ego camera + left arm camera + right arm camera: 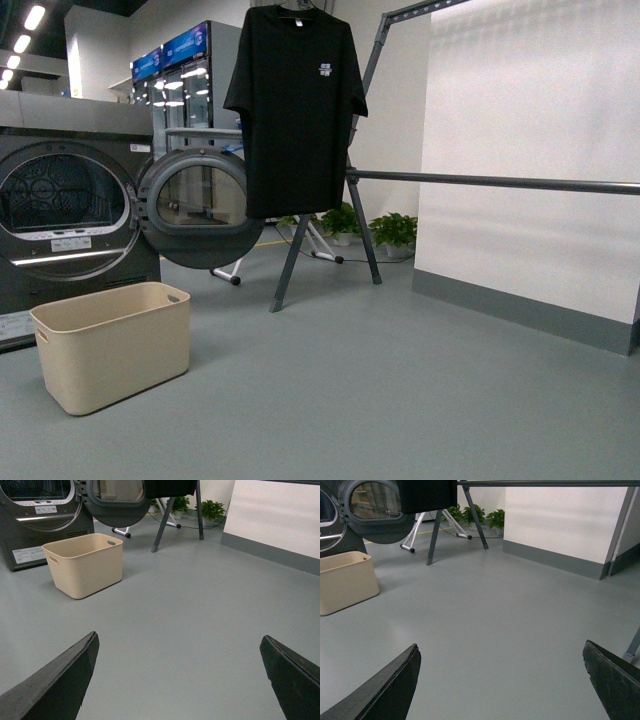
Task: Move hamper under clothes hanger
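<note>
The hamper (112, 345) is sitting by the open dryer door (200, 205), apart from the clothes hanger (480, 181) bearing a black T-shirt (296, 110), while the left claw (178, 637) and right claw (501, 646) are gaping wide.

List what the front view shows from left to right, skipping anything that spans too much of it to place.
hamper → open dryer door → black T-shirt → potted plant → white wall panel
</note>
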Controlling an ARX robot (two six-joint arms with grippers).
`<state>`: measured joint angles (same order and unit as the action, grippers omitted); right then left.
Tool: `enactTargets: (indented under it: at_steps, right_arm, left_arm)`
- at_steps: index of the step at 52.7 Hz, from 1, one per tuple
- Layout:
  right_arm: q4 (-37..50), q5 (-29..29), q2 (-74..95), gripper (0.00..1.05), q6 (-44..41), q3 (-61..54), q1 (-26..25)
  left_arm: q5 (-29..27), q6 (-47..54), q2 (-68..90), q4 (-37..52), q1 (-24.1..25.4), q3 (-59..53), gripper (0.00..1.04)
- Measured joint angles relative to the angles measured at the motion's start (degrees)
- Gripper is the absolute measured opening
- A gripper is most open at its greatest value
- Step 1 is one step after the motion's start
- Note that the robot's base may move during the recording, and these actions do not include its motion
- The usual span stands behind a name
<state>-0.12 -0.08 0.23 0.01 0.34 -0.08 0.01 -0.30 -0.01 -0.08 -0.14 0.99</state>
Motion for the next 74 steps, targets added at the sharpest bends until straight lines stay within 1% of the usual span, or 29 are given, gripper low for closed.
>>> enactTargets:
  at_steps: [74]
  right_arm:
    - [0.0,0.0,0.0,0.97,0.0,0.0,0.0]
  left_arm:
    - [0.0,0.0,0.0,0.0,0.0,0.0,0.98]
